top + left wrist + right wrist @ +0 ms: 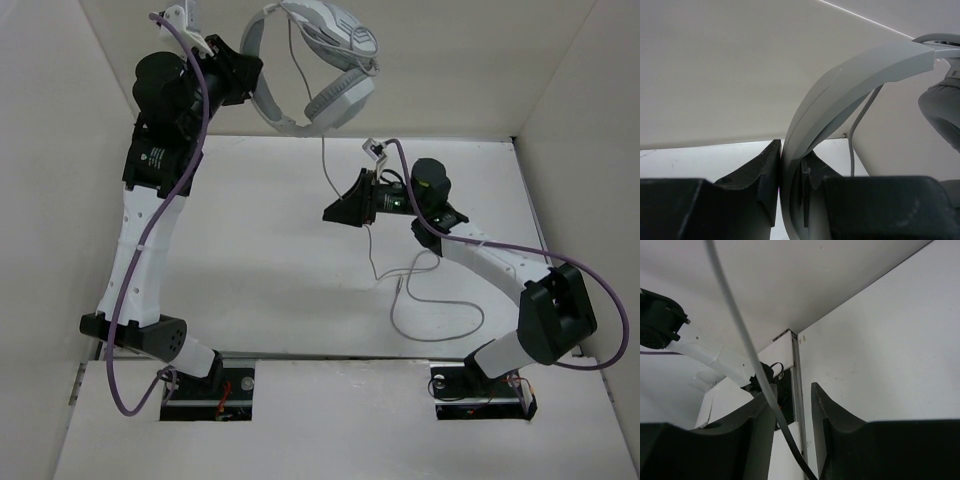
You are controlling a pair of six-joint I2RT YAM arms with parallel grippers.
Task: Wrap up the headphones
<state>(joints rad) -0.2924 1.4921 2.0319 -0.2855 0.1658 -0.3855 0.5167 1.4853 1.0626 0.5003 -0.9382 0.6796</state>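
Note:
The white headphones [335, 60] hang high near the back wall, with the grey ear cups to the right. My left gripper [248, 72] is shut on the curved white headband [840, 95], which stands pinched between the jaws [789, 152]. The thin grey cord [323, 155] drops from the headphones, passes my right gripper [335, 212] and lies in loose loops on the table [440, 325]. In the right wrist view the cord [740, 330] runs between the parted fingers of my right gripper [792, 387], resting against the left finger. The right jaws are open, not clamped on it.
White walls close in the table on the left, back and right [560, 90]. Thick purple cables run along both arms [200, 120]. The left arm's base link shows in the right wrist view [695, 347]. A grey ear cup [940, 110] hangs near the left gripper.

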